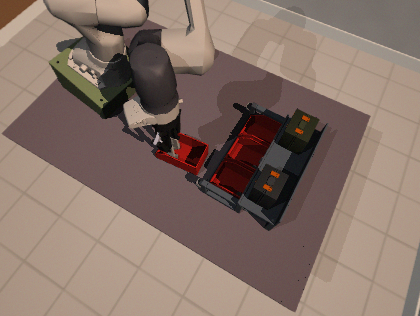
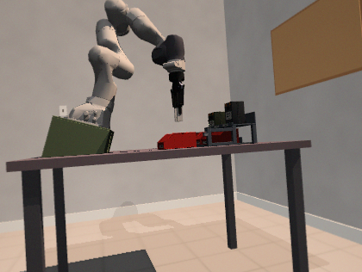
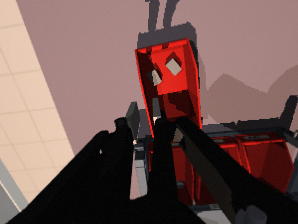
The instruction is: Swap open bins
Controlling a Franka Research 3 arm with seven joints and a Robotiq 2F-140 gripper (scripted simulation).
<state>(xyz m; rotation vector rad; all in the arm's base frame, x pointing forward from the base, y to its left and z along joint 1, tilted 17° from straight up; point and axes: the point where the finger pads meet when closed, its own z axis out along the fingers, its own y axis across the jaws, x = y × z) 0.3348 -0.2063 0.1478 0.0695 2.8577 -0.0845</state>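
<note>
My gripper (image 1: 172, 149) (image 2: 178, 120) (image 3: 146, 108) hangs with its fingers slightly apart, nothing between them. Below, apart from them, the open red bin (image 1: 195, 150) (image 2: 178, 140) (image 3: 182, 82) sits on the table top (image 1: 125, 170) (image 2: 142, 155) (image 3: 85, 65), pale parts inside. Just beyond, the shelf (image 1: 220, 195) (image 2: 254, 134) (image 3: 215, 131) houses three red bins (image 1: 250, 151) (image 2: 224, 136) (image 3: 270, 157) beneath two dark boxes (image 1: 272, 192) (image 2: 234, 113).

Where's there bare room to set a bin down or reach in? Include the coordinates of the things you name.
Room: the table top (image 1: 165, 220) below the red bin (image 1: 192, 163) (image 2: 178, 140) (image 3: 172, 82) in the top view, out to the table's edge. Crowded: between the red bin and the shelf (image 1: 220, 192) (image 2: 234, 134) (image 3: 141, 172), and the shelf's top, around two dark boxes.
</note>
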